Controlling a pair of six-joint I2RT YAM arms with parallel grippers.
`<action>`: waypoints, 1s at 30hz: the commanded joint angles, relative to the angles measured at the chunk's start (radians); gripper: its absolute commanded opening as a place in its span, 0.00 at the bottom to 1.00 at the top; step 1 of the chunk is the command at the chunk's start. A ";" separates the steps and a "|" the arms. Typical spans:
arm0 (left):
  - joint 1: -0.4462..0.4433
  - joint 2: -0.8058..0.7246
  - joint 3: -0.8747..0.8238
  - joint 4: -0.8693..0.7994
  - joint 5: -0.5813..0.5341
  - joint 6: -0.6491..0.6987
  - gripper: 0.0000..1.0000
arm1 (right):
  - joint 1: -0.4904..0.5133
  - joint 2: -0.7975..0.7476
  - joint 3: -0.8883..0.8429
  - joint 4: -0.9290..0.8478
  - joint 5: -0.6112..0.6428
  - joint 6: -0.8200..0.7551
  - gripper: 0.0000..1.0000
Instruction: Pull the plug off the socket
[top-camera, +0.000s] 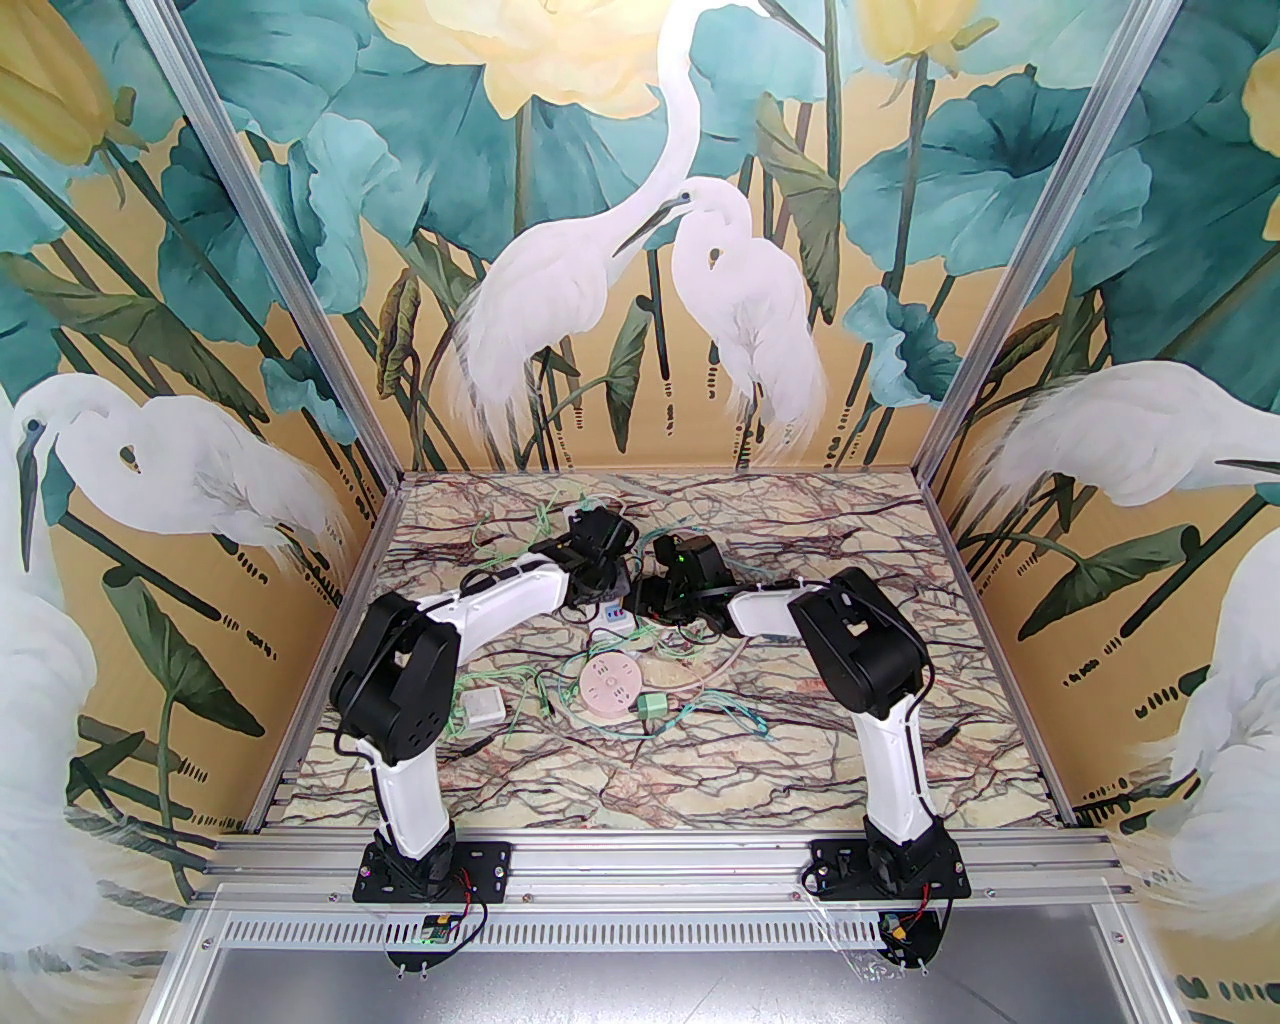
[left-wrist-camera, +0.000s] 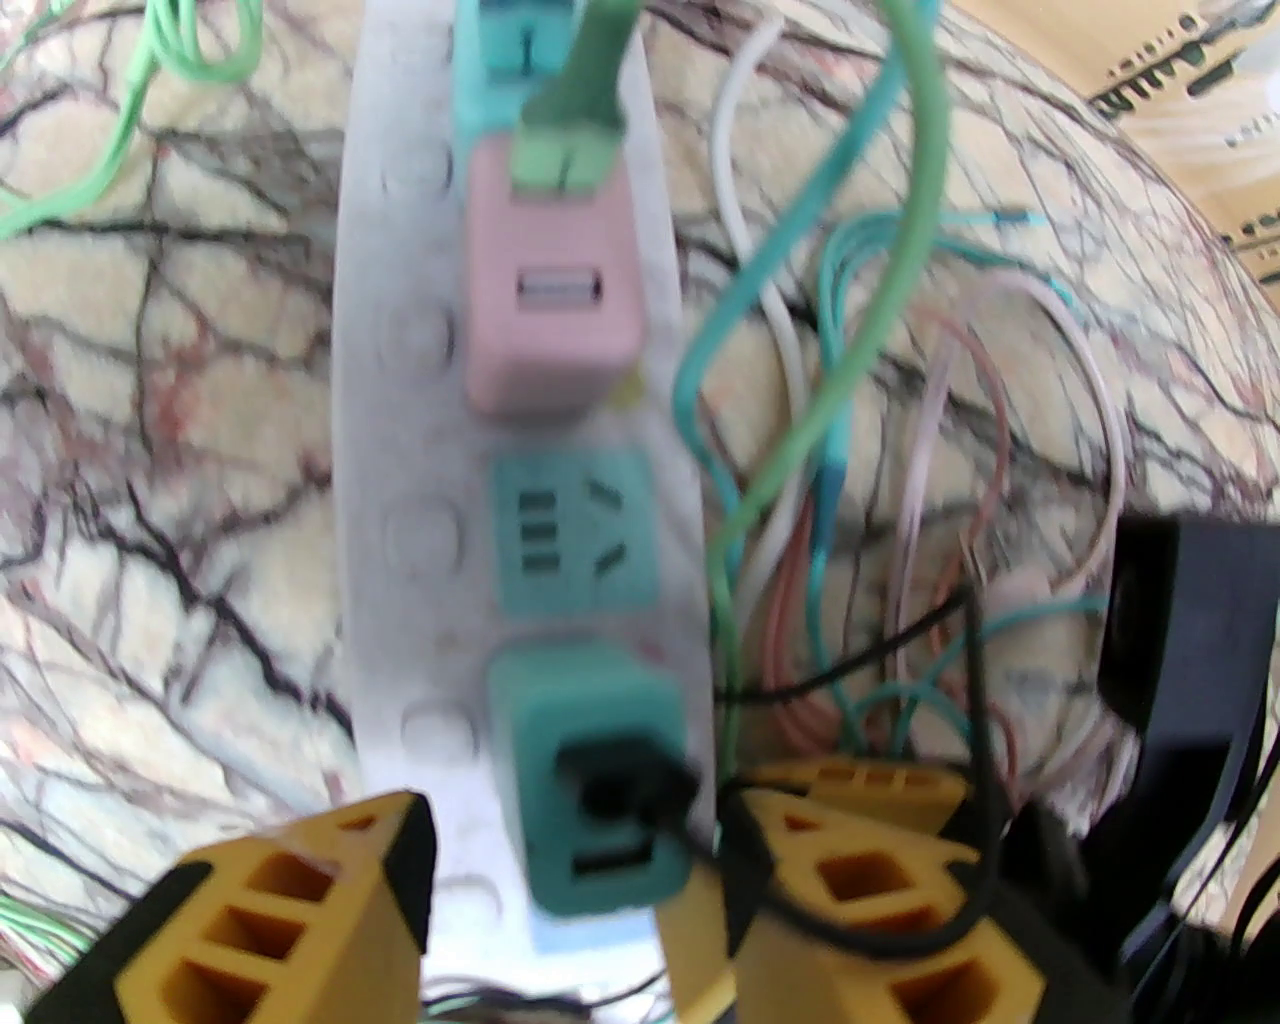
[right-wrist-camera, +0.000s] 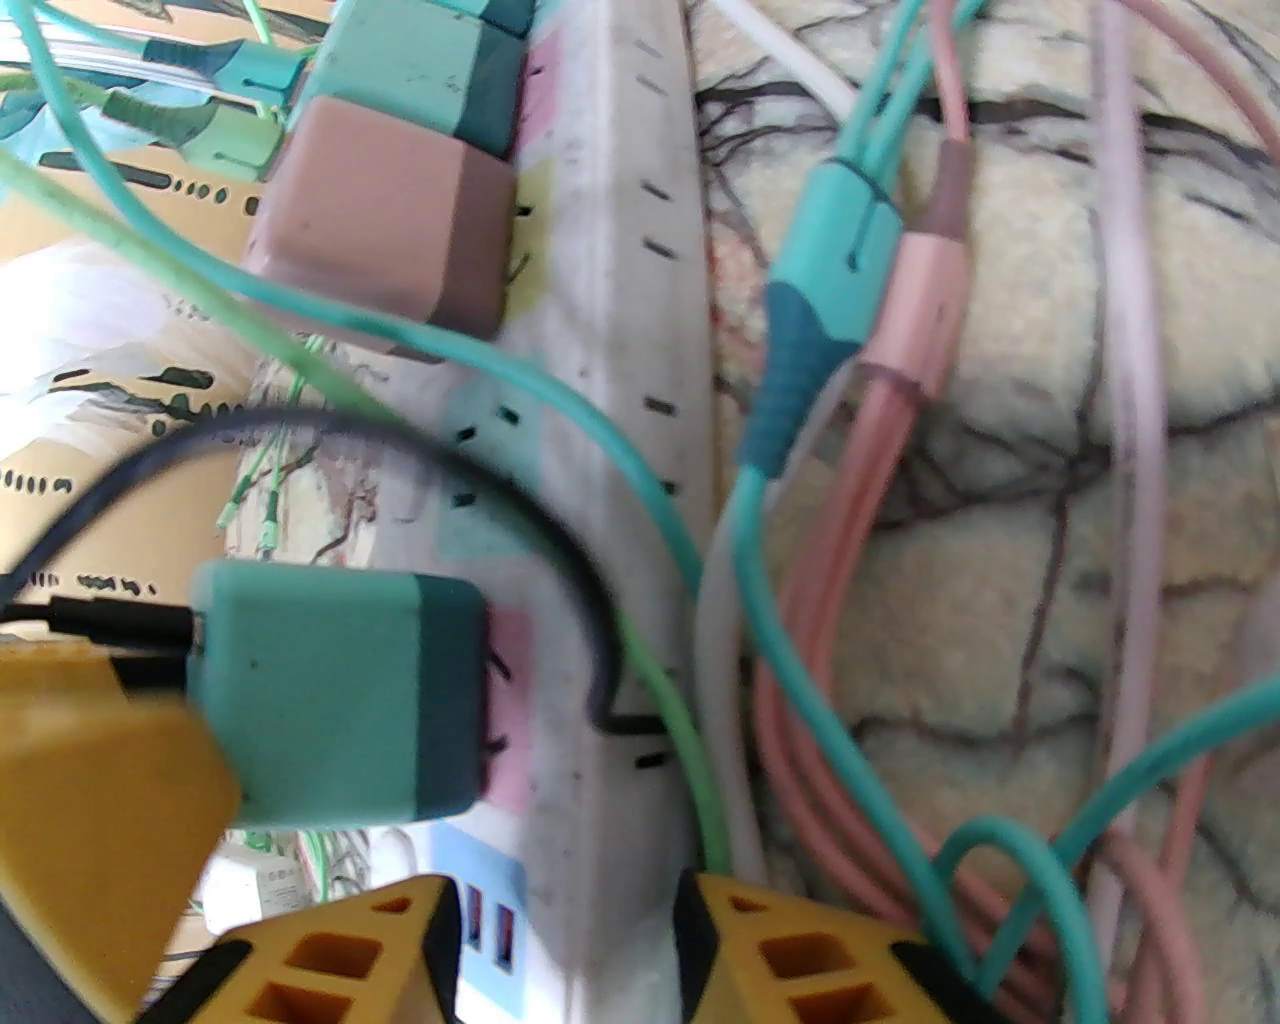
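The white power strip (left-wrist-camera: 400, 400) is the socket; it lies mid-table (top-camera: 615, 617). A teal plug (left-wrist-camera: 590, 790) with a black cable sits in its near slot, and a pink plug (left-wrist-camera: 550, 290) sits further along. My left gripper (left-wrist-camera: 575, 810) is open. Its yellow fingers (left-wrist-camera: 300, 900) straddle the teal plug, with a gap on the left side. In the right wrist view the teal plug (right-wrist-camera: 340, 690) stands out from the strip (right-wrist-camera: 610, 400), with a yellow finger against its outer end. My right gripper (right-wrist-camera: 565, 890) stands open astride the strip's end.
Teal, green, pink and white cables (right-wrist-camera: 850, 600) tangle beside the strip. Nearer the arms lie a round pink disc (top-camera: 610, 688), a green cube plug (top-camera: 652, 707) and a white square box (top-camera: 482, 707). Painted walls close in three sides.
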 joint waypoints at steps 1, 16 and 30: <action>-0.005 0.054 0.033 -0.066 -0.061 0.018 0.49 | 0.014 0.081 -0.006 -0.101 0.019 0.033 0.40; 0.000 0.064 0.118 -0.162 -0.022 -0.039 0.23 | 0.031 0.102 0.050 -0.260 0.116 0.009 0.35; -0.019 0.056 0.156 -0.216 -0.053 -0.053 0.23 | 0.067 0.140 0.112 -0.360 0.169 -0.019 0.33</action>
